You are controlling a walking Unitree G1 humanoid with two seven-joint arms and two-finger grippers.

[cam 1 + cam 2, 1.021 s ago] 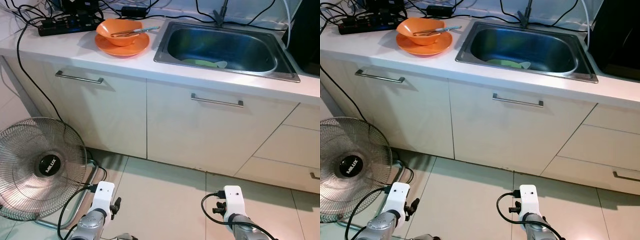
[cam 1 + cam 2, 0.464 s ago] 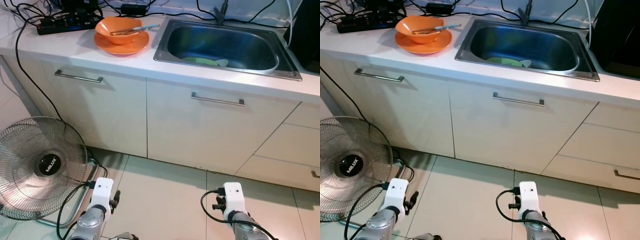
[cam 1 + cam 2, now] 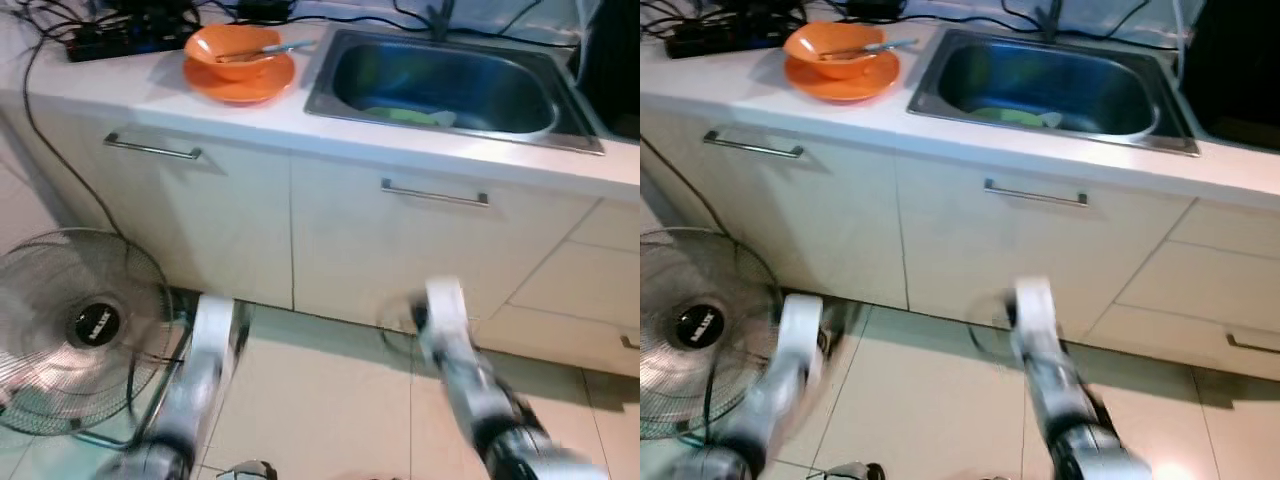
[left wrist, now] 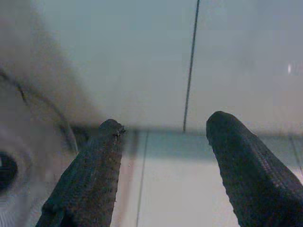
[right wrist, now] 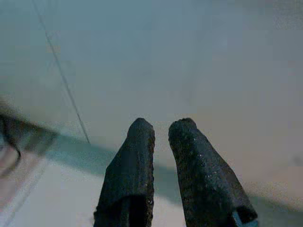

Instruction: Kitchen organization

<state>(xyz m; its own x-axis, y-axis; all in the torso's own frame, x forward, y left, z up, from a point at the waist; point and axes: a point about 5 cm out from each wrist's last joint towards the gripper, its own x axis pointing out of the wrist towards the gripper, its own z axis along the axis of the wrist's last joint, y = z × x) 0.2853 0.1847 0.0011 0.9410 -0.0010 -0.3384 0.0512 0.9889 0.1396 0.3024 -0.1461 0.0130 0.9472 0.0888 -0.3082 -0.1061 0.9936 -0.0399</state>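
Bench (image 3: 150,100) carries the task items: orange bowl (image 3: 232,45) stacked on an orange plate (image 3: 240,82), a utensil (image 3: 262,50) lying across the bowl rim, all just beside the sink (image 3: 330,70) on its left. Something pale green (image 3: 408,115) lies in the sink basin; blur makes it hard to say what it is. Power strip (image 3: 115,40) and cables sit behind the bowl.

Both arms are blurred in the head views, low in front of the cabinet doors, well apart from the bench top. Left gripper (image 4: 163,142) has its fingers spread wide and holds nothing; its wrist view looks at a cabinet door and the floor tiles (image 4: 189,189). Right gripper (image 5: 161,132) has its fingers nearly together with a thin gap, also holding nothing. Floor fan (image 3: 85,330) stands near the left arm.

Step, as a judgement: approach/reach setup, no grasp begun. Next move likely calls for raising 1 arm above the bench edge and picking a target, bowl stack or sink item. Risks: snagging the fan or cables, clipping the cabinet handle (image 3: 152,150).
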